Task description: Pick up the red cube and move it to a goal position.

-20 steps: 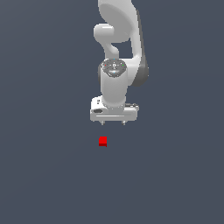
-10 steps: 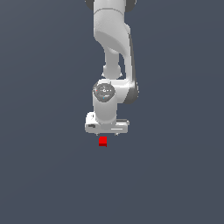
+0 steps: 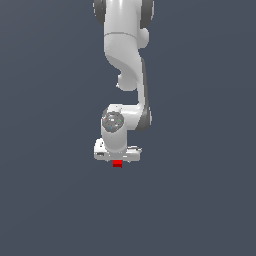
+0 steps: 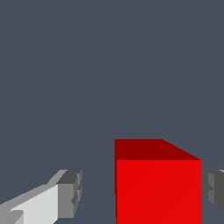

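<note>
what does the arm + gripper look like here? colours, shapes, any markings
Glossy white rounded arm with dark grey joint sections. A round grey disc with tiny coloured specks sits on the wrist. The gripper has a boxy white body; its fingers are white with darker grey ridged pads. No cables or lettering visible.

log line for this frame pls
phase: pre-grasp | gripper: open, fingers straddling red cube | contact: one pad close or touching, other side gapped | cube: on floor, not lifted | arm: low over cube

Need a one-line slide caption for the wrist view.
Red cube sits between the open gripper's fingers, nearer one finger, not yet clamped.
</note>
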